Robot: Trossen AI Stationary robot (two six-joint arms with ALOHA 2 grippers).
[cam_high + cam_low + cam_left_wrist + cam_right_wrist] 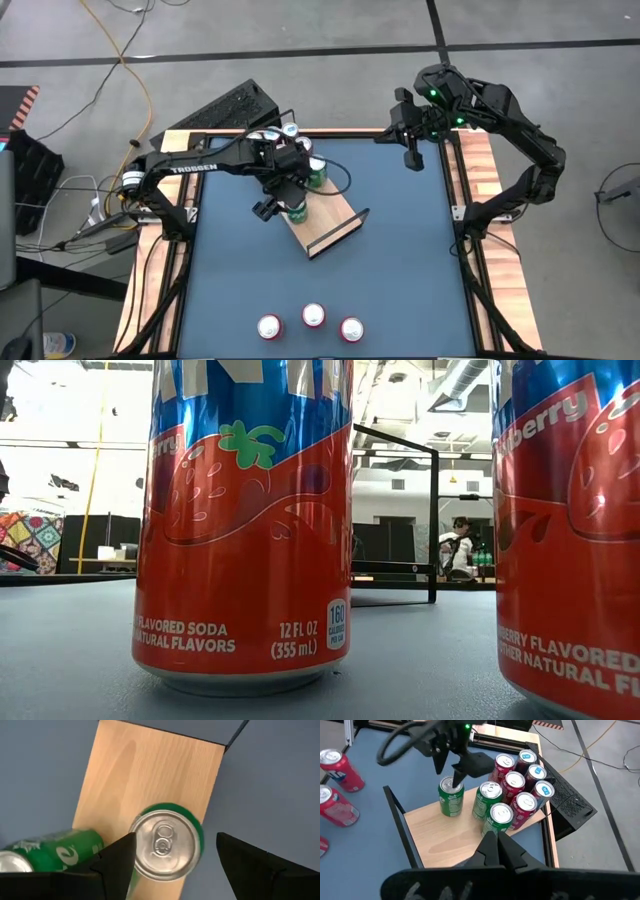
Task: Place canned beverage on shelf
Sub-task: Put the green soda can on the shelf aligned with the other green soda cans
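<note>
Overhead, left claw hangs directly above a green can that stands upright on the shelf — fingers spread to either side of the can's top, not touching it in the left wrist view. Reads as a release: can down on the board, fingers clear of it. It sits near one long edge of the light-wood board, probably to leave the rest free for more. Two further green cans stand just beside it, with a cluster of red cans packed behind at the back corner of the bench; whether all of those rest on the board I can't tell. Right claw closed on nothing, parked high over the far right corner — waiting, out of the way. Three red cans wait in a row at the near edge, well apart from the shelf; likely next to be fetched.
</note>
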